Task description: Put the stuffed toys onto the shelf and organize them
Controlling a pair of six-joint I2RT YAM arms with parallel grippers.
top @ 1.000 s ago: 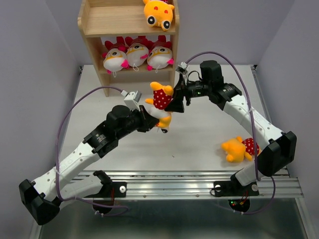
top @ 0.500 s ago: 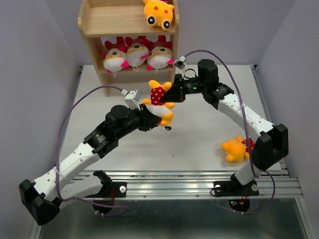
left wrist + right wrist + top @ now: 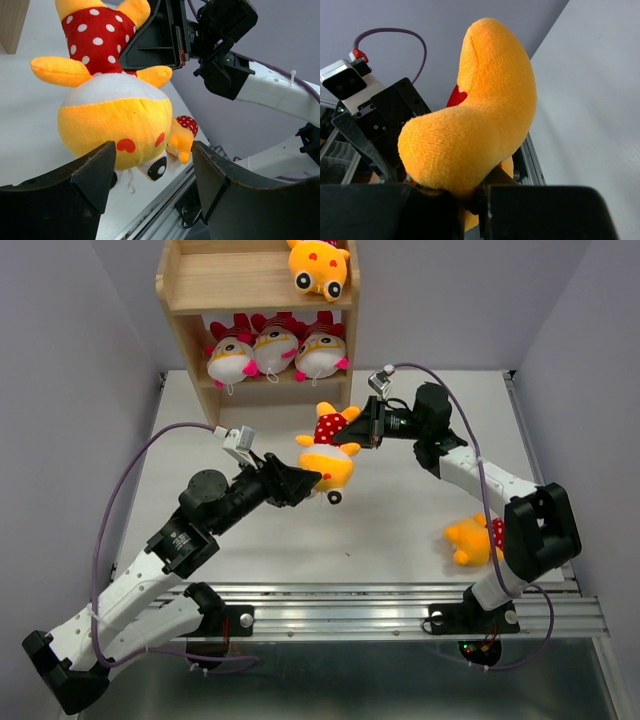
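Note:
An orange-yellow stuffed toy point(image 3: 328, 452) with a red dotted body hangs head down above the table. My right gripper point(image 3: 364, 427) is shut on its dotted body. My left gripper point(image 3: 308, 480) stands open just left of the toy's head point(image 3: 115, 127), its fingers point(image 3: 92, 175) apart and holding nothing. The wooden shelf point(image 3: 190, 300) at the back carries one orange toy point(image 3: 318, 268) on its top tier. Three white-faced toys point(image 3: 275, 350) sit in a row on the lower tier. One more orange toy point(image 3: 478, 538) lies on the table at the right.
The shelf stands on the white table point(image 3: 400, 520) at its far left. Grey walls close in both sides. A metal rail point(image 3: 400, 592) runs along the near edge by the arm bases. A purple cable point(image 3: 150, 455) loops over the left arm.
My left gripper has opened, let go of the toy and risen a little. My right gripper has shut on the toy's dotted body and now carries it alone.

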